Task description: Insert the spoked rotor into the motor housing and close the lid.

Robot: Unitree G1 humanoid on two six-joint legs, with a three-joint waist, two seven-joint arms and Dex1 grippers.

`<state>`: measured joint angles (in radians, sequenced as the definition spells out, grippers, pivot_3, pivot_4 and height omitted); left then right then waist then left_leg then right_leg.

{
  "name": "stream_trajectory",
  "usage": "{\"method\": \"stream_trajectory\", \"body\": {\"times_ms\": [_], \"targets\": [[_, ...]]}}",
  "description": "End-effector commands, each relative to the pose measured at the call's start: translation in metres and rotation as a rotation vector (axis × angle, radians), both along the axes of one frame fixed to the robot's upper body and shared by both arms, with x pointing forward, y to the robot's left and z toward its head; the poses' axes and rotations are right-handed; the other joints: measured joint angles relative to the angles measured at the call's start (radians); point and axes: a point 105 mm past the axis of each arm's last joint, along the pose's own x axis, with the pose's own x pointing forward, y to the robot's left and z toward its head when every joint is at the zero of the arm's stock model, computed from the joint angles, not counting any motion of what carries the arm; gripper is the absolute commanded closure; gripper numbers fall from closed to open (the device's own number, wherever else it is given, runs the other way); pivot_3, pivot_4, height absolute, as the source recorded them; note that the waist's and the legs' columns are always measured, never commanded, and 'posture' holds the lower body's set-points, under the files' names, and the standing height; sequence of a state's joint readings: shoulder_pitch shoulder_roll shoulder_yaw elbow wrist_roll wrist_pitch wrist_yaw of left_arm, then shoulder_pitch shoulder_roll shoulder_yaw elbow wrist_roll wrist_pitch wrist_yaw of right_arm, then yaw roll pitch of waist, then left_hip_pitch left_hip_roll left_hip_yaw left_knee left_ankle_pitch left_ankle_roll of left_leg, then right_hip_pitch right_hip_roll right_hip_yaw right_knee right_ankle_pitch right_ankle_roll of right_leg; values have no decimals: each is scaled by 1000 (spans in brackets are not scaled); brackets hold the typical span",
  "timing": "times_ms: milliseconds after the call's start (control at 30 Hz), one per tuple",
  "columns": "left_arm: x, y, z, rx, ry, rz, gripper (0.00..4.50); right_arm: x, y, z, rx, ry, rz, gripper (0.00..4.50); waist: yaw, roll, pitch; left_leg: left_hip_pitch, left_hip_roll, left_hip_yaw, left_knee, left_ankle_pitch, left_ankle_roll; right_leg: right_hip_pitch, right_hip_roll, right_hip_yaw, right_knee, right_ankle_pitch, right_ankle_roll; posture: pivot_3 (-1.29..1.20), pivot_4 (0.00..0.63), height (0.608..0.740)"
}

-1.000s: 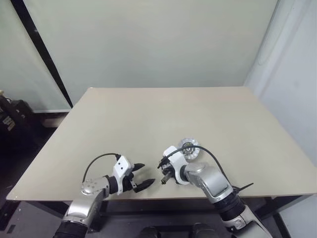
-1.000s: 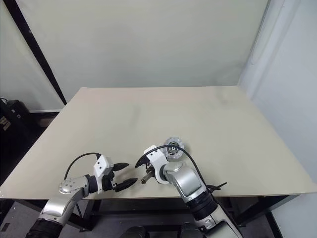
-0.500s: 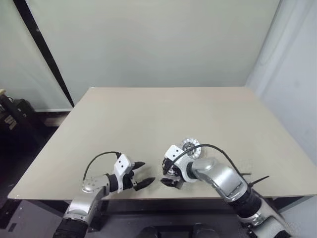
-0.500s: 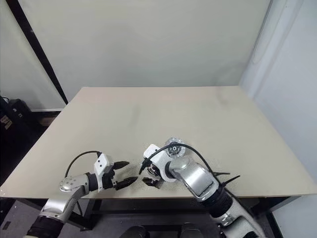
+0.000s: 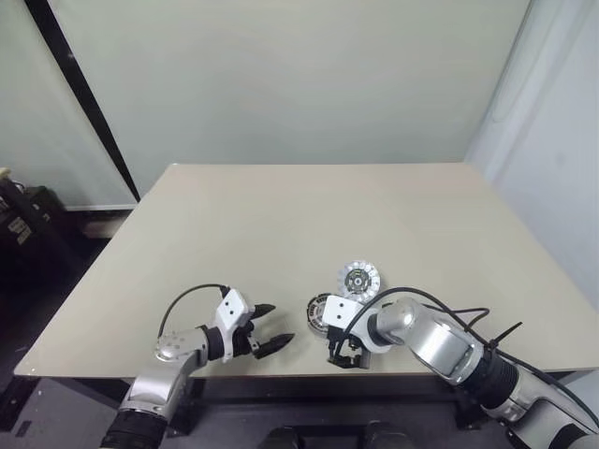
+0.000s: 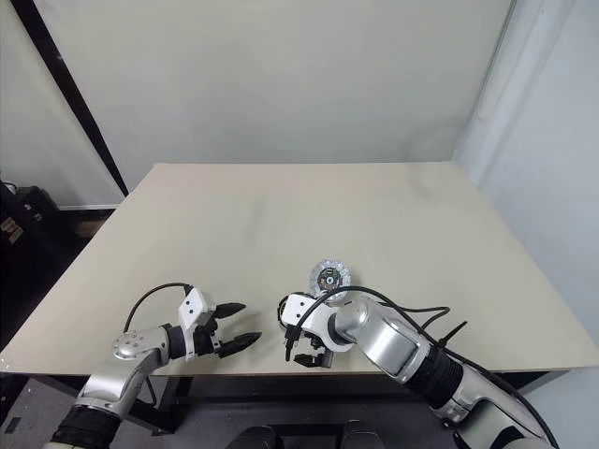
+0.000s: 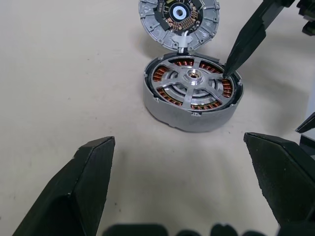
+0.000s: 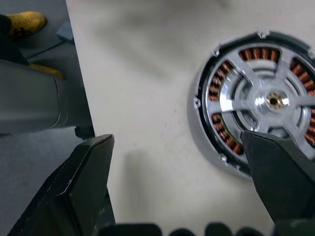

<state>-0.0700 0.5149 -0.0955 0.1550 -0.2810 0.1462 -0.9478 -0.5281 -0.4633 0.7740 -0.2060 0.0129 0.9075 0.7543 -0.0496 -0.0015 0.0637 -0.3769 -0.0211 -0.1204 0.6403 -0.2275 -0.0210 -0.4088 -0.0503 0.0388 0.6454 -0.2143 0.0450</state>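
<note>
1. The spoked rotor is seen seated inside the motor housing, its spokes lying over the copper windings; the housing rests on the counter near the front edge.
2. The lid lies face-up just behind the housing, touching its rim and apparently joined to it by a short lead. It is not yet closed.
3. The right claw is noted with jaws spread wide and nothing held. A second ago it was pinched shut, close over the housing; it has since been opened and drawn a little toward the front edge of the counter.
4. In the left wrist view, one right fingertip still stands at the housing rim; whether it touches cannot be told.
5. The left claw is held open and empty, unchanged from a second ago, beside the housing and pointed toward it.
6. Reading: the rotor appears to have just been released into place, so insertion is judged done. Lid closure remains.
7. Next move is judged to call for the lid to be gripped at its rim and folded over the housing, centred on the hub.
8. Risk: the rotor could be tilted or lifted if nudged by the nearby fingertip.
</note>
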Motion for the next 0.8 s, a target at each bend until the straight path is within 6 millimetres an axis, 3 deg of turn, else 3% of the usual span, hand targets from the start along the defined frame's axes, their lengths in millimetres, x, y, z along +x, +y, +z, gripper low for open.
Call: {"method": "stream_trajectory", "body": {"times_ms": [33,167,267,533,633,800], "targets": [[2,0,11,15,-44,-21,0,5,3,4,17,-43,5,19,0,0,0,0,0,0,0,0,0,0,0,0,0,0,0,0,0,740],[2,0,11,17,-43,-23,0,7,3,-1,9,-47,-2,19,0,0,0,0,0,0,1,0,0,0,0,0,0,0,0,0,0,740],[2,0,11,16,-43,-25,0,9,1,-7,-8,-60,1,589,0,0,0,0,0,0,1,0,0,0,0,0,0,0,0,0,0,740],[2,-1,11,16,-42,-23,0,16,2,-12,-12,-122,-11,3516,0,0,0,2,1,0,1,0,0,1,0,0,1,0,0,0,0,740],[2,-1,11,15,-41,-20,0,16,5,-7,16,-128,-18,4409,0,0,0,2,1,0,1,0,0,2,1,0,1,0,0,0,0,740],[2,-1,10,15,-40,-17,0,14,15,4,87,-87,-68,4435,0,0,0,1,1,0,2,0,0,1,1,0,1,0,0,0,0,740]]}}
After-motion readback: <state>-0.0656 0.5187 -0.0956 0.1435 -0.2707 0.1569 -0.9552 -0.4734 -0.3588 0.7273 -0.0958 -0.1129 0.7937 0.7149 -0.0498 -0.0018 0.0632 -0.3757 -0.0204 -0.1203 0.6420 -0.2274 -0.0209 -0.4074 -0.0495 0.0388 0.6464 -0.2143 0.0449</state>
